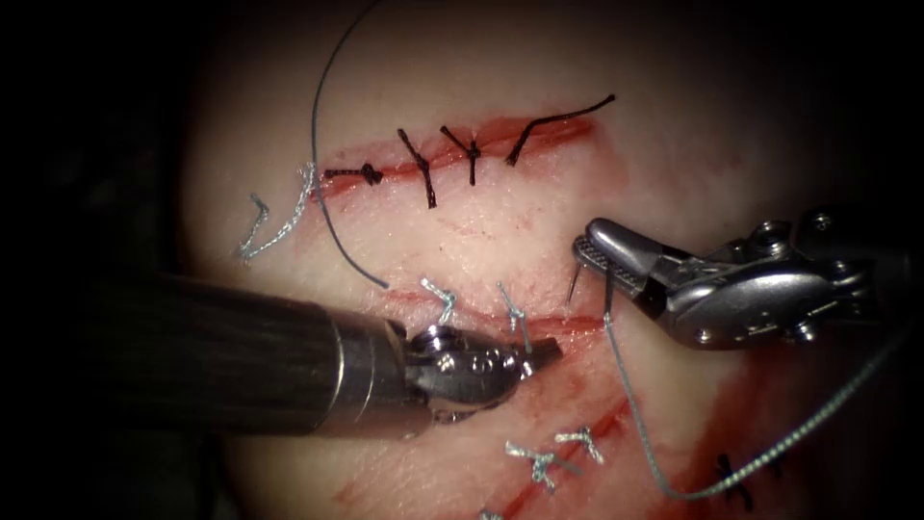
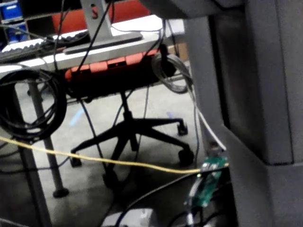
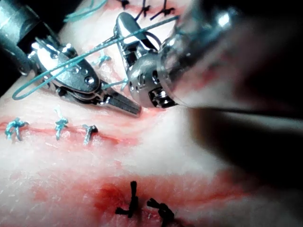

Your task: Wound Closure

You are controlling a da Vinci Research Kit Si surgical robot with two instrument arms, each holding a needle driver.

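We see the tissue (image 1: 462, 231) brightly lit at centre, dark towards its edges; glare glints off the right tool (image 1: 616, 265).

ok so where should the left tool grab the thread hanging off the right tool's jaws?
Probably the straight stretch of thread just below the right tool, whose jaws hold the needle. It runs straight there; lower down it curls over the tissue. Come from the endoscope view's left: the left tool sits there, jaws shut.
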